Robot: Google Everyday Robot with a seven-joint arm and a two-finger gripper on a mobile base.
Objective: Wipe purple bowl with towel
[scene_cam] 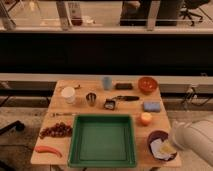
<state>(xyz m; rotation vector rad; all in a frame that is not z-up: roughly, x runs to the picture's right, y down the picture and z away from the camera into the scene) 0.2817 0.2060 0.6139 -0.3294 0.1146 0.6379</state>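
The purple bowl [159, 139] sits on the wooden table's [75, 107] front right corner. A pale yellow-white towel [160, 148] lies inside it. My gripper [170, 145] is at the end of the white arm that comes in from the lower right. It hovers over the bowl's right side. The arm's white casing covers the bowl's right rim and most of the gripper.
A large green tray [102, 141] lies left of the bowl. An orange object [145, 118], a blue sponge [151, 106] and an orange bowl [147, 84] stand behind it. Cups [68, 94], grapes [55, 131] and a red chili [47, 149] are at the left.
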